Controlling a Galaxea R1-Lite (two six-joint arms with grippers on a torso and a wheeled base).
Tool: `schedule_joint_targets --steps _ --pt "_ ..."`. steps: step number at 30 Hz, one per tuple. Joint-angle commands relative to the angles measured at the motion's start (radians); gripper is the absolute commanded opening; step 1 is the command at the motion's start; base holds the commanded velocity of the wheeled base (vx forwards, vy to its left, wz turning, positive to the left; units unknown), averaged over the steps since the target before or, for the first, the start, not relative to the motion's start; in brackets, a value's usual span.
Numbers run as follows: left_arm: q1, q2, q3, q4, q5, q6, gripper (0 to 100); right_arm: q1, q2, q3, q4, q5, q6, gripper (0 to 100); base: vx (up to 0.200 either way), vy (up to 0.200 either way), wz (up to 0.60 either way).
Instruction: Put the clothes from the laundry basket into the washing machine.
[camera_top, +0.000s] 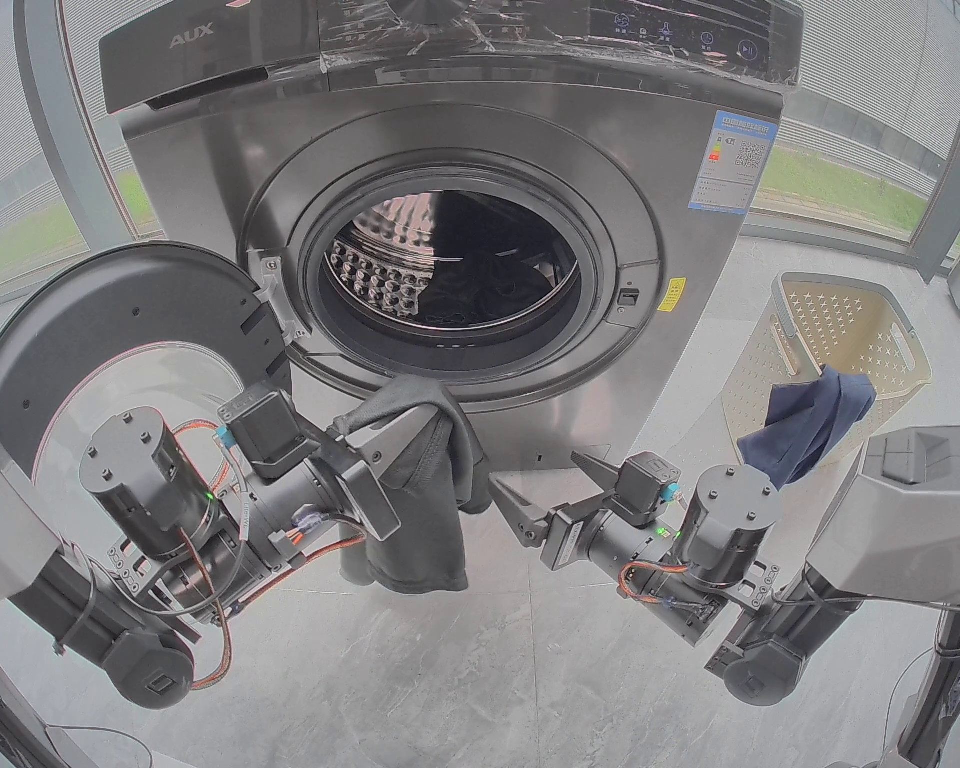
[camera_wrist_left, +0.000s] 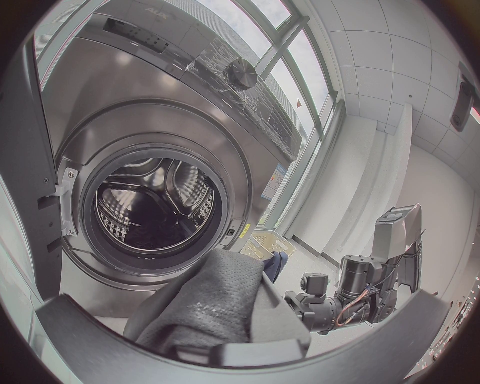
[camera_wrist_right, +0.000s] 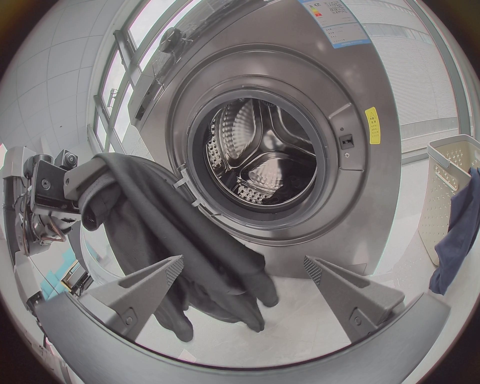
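Observation:
A dark grey garment (camera_top: 430, 480) hangs from my left gripper (camera_top: 405, 425), which is shut on it just below the open drum mouth (camera_top: 452, 262) of the washing machine (camera_top: 640, 170). The same garment (camera_wrist_left: 215, 300) drapes over my left fingers, and it (camera_wrist_right: 170, 235) also hangs between the right fingertips' line of sight and the machine. My right gripper (camera_top: 548, 488) is open and holds nothing, level with the cloth's right side. Dark clothes lie inside the drum. A navy garment (camera_top: 810, 420) hangs over the rim of the beige laundry basket (camera_top: 850, 330) at the right.
The round machine door (camera_top: 130, 340) stands swung open at the left, beside my left arm. The basket (camera_wrist_right: 447, 185) stands upright on the floor right of the machine. Grey floor (camera_top: 520, 660) lies open in front.

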Motion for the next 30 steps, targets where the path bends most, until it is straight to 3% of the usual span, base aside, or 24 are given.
schedule_joint_targets --steps 1,6,20,30 --pt "0.001 0.013 -0.002 -0.002 0.004 0.001 0 0.020 -0.003 -0.012 -0.001 0.004 -0.001 100 0.000 0.000 0.00" --pt "0.001 0.023 -0.003 0.000 0.005 0.001 0 0.043 -0.008 -0.037 0.001 0.005 -0.003 100 0.000 0.000 0.00" --pt "0.000 0.024 -0.005 -0.002 0.005 0.001 0 0.026 0.084 -0.178 0.002 0.010 -0.034 100 0.000 0.000 0.00" --pt "0.000 0.018 -0.014 -0.002 0.008 0.001 0 0.025 0.176 -0.181 0.001 0.010 -0.032 100 0.000 0.000 0.00"
